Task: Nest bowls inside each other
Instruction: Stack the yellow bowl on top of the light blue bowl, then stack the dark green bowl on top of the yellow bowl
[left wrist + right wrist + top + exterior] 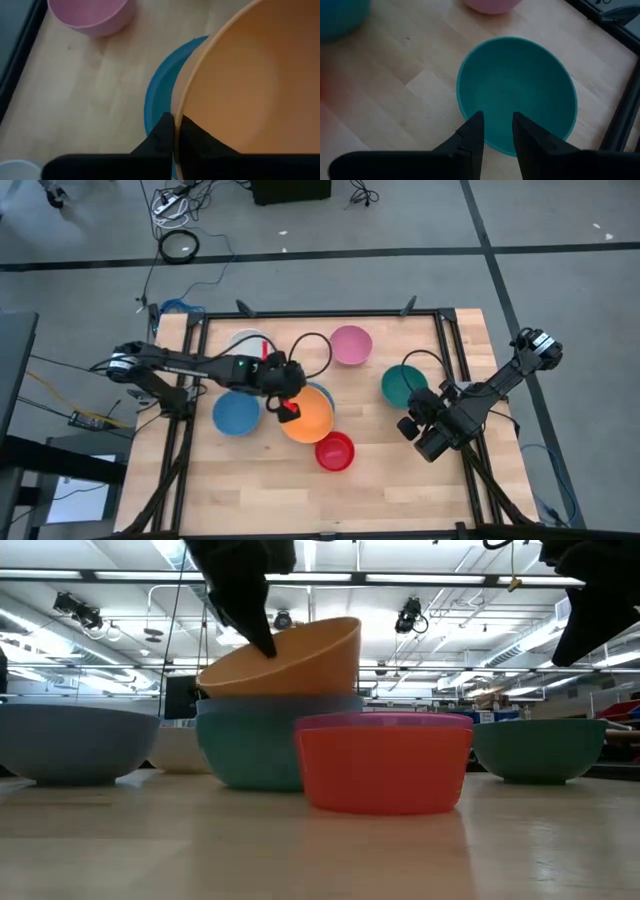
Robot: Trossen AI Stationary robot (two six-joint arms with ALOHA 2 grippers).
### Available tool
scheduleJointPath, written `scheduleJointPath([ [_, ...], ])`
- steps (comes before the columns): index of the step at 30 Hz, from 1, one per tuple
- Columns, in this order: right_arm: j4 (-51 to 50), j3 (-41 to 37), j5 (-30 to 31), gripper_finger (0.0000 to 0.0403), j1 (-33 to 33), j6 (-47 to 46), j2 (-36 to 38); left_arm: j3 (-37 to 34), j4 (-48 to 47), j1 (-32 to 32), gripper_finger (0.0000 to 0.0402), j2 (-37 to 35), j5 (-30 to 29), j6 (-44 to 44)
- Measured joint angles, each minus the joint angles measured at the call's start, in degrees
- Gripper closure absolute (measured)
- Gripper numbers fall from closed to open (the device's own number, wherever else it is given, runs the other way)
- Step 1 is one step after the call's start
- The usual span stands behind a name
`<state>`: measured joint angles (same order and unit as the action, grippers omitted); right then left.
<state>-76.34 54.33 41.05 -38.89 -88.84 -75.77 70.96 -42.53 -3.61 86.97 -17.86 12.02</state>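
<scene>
My left gripper (285,406) is shut on an orange bowl (308,420) at the table's middle. The bowl tilts, and its lower part is down in a blue bowl (250,740) standing on the table. At the right, a teal-green bowl (404,385) rests on its base. My right gripper (494,135) hangs open above that bowl's near rim, well off the table and touching nothing. My left gripper pinches the orange bowl's rim (175,112) on the side toward the table's back, with one finger (202,140) inside the bowl and the other (157,137) outside. The fingers slant down from the left. The bowl hangs tilted, its bottom inside the blue bowl's mouth.
A second blue bowl (236,414) stands left of the stack, and a red bowl (335,451) stands nearer the front. A pink bowl (351,345) and a white bowl (247,342) stand at the back. Black frame rails (320,314) border the table.
</scene>
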Motion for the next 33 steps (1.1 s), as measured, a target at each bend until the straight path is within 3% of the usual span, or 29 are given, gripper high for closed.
scheduleJointPath([
  [5,1.17,0.0,-0.1,0.0313,0.0,0.4,0.0,0.02,2.48,0.35,0.0318,0.55,1.38,0.32],
  [10,1.3,0.0,-0.14,0.0313,0.02,0.46,0.0,0.16,-0.79,1.28,0.0274,0.55,4.53,3.44],
  [21,-1.64,0.0,-0.21,0.0313,1.7,0.53,0.0,1.54,-3.47,0.96,0.0252,-1.33,7.01,4.66],
  [26,-3.47,-1.12,-0.93,0.0313,4.88,4.39,0.0,5.87,-6.47,-1.86,0.0253,-6.32,2.56,2.75],
  [30,2.11,-2.03,-3.68,0.0299,8.13,12.05,0.0,8.54,-14.2,-4.08,0.0254,-11.19,-3.96,4.83],
  [33,5.26,-2.05,-4.64,0.0275,10.95,15.86,0.0,8.81,-18.1,-4.86,0.0254,-14.85,-5.3,8.3],
])
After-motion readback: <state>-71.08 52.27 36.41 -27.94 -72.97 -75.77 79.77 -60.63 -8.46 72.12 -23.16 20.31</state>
